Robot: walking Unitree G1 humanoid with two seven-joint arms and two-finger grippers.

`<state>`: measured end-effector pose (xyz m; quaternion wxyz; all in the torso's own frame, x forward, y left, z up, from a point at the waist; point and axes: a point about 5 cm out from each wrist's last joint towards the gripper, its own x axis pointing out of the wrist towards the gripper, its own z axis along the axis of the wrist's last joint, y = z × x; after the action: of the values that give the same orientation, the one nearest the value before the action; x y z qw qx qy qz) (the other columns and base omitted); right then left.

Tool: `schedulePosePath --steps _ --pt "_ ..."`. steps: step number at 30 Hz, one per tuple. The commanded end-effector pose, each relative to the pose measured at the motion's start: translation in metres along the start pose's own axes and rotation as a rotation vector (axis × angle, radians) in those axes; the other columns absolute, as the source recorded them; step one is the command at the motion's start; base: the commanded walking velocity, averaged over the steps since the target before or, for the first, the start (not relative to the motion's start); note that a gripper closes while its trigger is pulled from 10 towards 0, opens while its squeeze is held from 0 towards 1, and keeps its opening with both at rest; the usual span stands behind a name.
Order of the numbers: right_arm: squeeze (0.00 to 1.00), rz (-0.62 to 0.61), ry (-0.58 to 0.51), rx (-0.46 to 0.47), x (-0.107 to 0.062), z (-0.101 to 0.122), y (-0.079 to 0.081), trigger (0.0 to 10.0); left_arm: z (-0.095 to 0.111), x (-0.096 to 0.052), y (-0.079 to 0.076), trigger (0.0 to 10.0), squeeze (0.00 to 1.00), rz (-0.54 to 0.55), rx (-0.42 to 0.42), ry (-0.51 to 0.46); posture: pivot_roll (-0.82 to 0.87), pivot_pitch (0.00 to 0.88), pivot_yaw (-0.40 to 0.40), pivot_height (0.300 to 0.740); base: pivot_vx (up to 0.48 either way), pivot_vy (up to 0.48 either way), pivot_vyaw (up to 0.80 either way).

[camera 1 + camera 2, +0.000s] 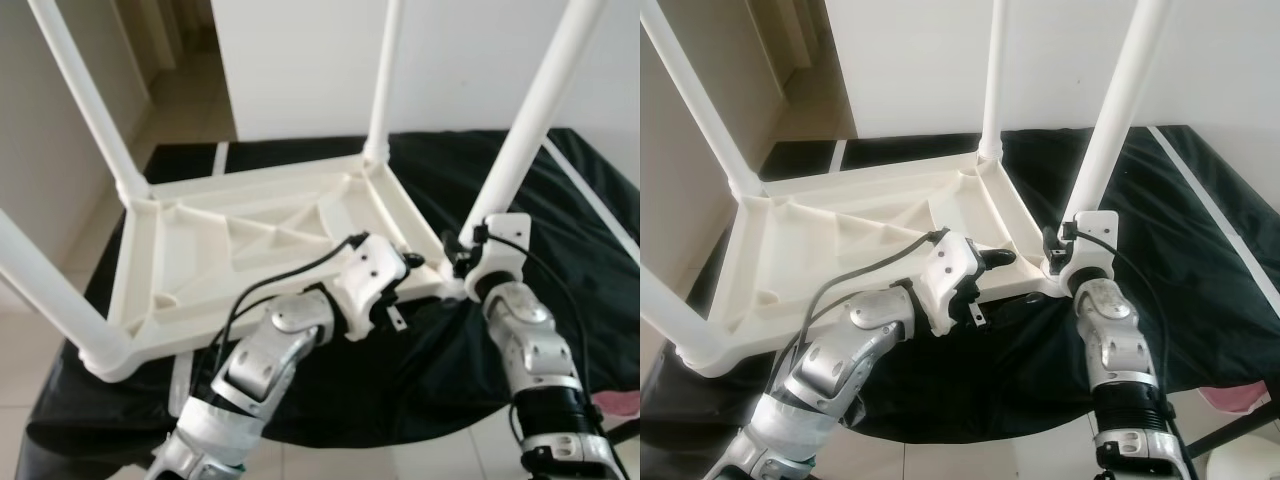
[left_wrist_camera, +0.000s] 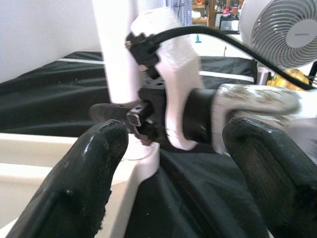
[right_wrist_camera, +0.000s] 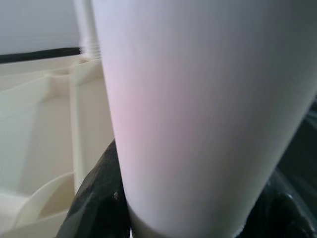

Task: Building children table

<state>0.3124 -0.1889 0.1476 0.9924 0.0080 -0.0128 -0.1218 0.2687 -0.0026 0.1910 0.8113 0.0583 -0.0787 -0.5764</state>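
A white plastic children's table (image 1: 250, 240) lies upside down on a black cloth, with its legs pointing up. My right gripper (image 1: 460, 258) is shut on the near-right leg (image 1: 525, 120) just above its socket at the table's corner. In the right wrist view that leg (image 3: 198, 99) sits close between the black fingers (image 3: 96, 198). My left gripper (image 1: 400, 265) is open at the table's near rim, just left of that corner. Its fingers (image 2: 74, 183) stand wide apart, with the table's rim and corner socket and the right wrist beyond them.
The other legs stand at the far right (image 1: 385, 70), far left (image 1: 85, 90) and near left (image 1: 40, 280). The black cloth (image 1: 570, 200) hangs over the front edge above pale floor tiles. A fan (image 2: 282, 29) stands off to the right. A white wall is behind.
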Motion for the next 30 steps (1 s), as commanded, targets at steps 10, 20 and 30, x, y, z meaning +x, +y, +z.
schedulePosePath --steps 10,20,30 --pt "0.0 -0.107 0.116 0.088 -0.033 -0.021 0.013 10.0 -0.006 -0.004 0.007 10.0 0.0 0.015 0.026 0.03 -0.1 0.036 0.018 0.74 0.0 0.0 0.0" --pt "0.0 -0.115 0.112 0.095 -0.035 -0.016 0.014 10.0 -0.01 -0.011 0.01 10.0 0.0 -0.015 0.054 0.064 -0.1 0.046 0.022 0.74 0.0 0.0 0.0" --pt "0.0 -0.076 0.07 0.102 -0.035 -0.01 0.011 10.0 -0.011 -0.013 0.01 10.0 0.0 -0.022 0.059 0.07 -0.09 0.039 0.024 0.74 0.0 0.0 0.0"
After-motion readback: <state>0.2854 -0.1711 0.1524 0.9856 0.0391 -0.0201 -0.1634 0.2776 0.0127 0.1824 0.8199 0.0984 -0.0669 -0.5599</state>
